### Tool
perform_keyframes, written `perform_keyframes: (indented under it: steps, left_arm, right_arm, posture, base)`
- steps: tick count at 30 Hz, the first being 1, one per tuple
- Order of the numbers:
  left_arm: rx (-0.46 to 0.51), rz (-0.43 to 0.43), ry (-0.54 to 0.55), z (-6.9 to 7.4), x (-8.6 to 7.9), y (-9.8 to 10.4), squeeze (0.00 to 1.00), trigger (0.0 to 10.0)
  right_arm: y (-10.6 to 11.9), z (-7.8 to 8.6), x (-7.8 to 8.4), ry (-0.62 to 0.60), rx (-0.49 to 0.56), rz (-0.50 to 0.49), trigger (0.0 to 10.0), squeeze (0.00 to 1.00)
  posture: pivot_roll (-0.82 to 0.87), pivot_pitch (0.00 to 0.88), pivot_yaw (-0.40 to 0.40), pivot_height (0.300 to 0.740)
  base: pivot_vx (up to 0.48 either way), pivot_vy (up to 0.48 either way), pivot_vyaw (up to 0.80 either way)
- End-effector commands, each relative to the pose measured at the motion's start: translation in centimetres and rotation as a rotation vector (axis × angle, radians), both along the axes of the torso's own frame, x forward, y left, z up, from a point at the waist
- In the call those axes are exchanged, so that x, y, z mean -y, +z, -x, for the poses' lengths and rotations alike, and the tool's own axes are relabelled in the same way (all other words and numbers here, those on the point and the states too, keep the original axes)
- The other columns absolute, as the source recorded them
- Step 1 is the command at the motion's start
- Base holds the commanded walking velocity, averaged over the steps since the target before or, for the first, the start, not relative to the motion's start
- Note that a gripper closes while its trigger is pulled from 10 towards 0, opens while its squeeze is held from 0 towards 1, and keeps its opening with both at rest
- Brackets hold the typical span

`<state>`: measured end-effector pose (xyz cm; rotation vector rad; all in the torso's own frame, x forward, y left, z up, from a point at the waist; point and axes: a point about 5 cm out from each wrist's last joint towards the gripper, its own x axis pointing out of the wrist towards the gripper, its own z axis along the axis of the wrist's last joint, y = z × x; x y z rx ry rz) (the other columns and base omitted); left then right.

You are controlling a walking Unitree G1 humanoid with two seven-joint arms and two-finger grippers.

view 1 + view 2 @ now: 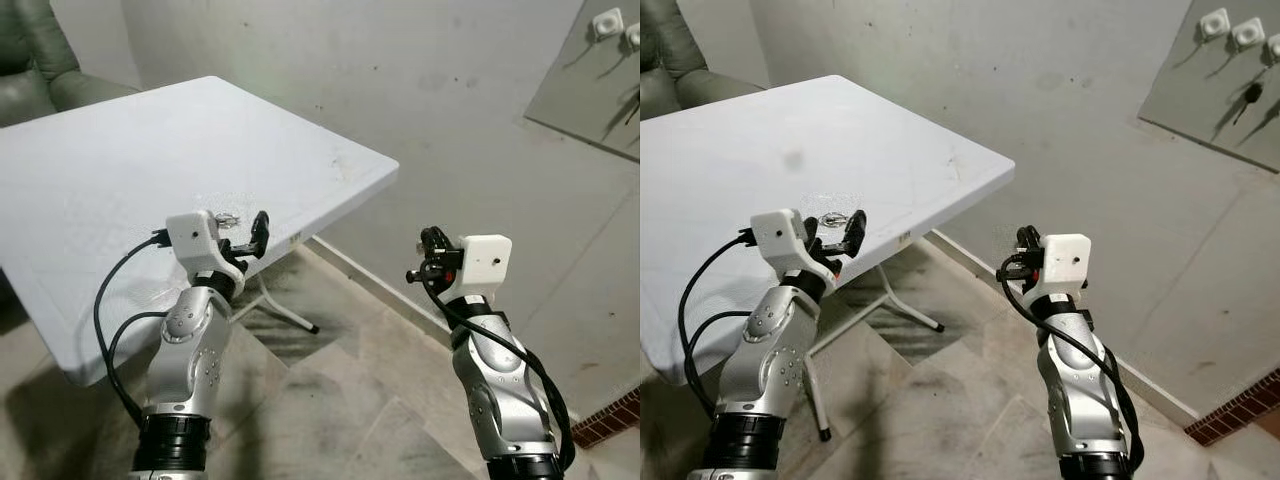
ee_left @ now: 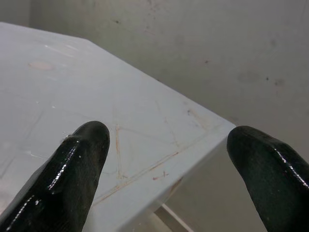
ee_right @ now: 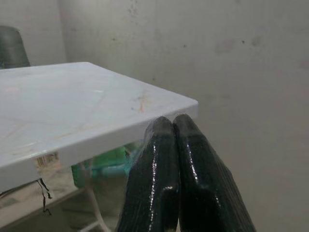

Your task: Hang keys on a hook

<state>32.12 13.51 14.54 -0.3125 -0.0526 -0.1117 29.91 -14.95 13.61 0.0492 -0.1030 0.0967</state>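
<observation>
Keys point(image 1: 226, 216) lie on the white counter point(image 1: 120, 160), close to its near edge and just beyond your left claw point(image 1: 250, 238). In the right eye view the same small metal bunch glints right behind the tips of that claw. Your left claw sits over the counter's edge with its two black fingers point(image 2: 72, 179) spread well apart and nothing between them; the left wrist view shows the scuffed white top and its corner through the gap.

Your right claw point(image 1: 428, 255) is held up in the open, off to the right of the counter and well apart from it, above the tiled floor point(image 1: 350, 400). Its fingers point(image 3: 164, 179) are pressed together with nothing gripped; the right wrist view looks along them toward the counter's corner, with something green under the counter that is too blurred to name.

You can see a grey board point(image 1: 1230, 100) on the wall at the upper right, carrying white hooks point(image 1: 1215, 22) in a row; a dark item hangs from one of them, too small to make out. A green armchair point(image 1: 40, 60) stands behind the counter's far left side.
</observation>
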Motion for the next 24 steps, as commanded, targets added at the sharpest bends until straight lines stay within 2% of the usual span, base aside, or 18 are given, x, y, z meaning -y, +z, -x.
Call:
perform_keyframes:
  steps: [1,4,17,24]
  left_arm:
    - [-0.001,0.0,0.003,0.04,0.05,0.19,0.0,10.0]
    - [-0.005,0.009,0.005,0.09,0.1,0.11,0.0,10.0]
    - [0.011,0.042,-0.008,0.18,0.09,0.23,0.0,10.0]
    - [0.013,0.046,-0.014,0.26,0.07,0.24,0.0,10.0]
  right_arm:
    - [0.25,-0.25,0.23,-0.033,-0.012,0.016,10.0,0.0]
    - [-0.07,-0.37,0.46,-0.063,-0.047,0.002,10.0,0.0]
    - [0.22,-0.24,0.43,-0.063,-0.039,0.015,10.0,0.0]
    - [0.3,-0.17,0.29,-0.057,-0.036,0.012,10.0,0.0]
  posture:
    - [0.02,0.0,-0.033,0.715]
    - [0.02,0.0,-0.037,0.715]
    - [0.02,0.0,-0.04,0.715]
    - [0.02,0.0,-0.039,0.715]
  base:
    - [0.0,0.0,0.0]
    - [0.0,0.0,0.0]
    - [0.0,0.0,0.0]
    - [0.286,0.0,0.0]
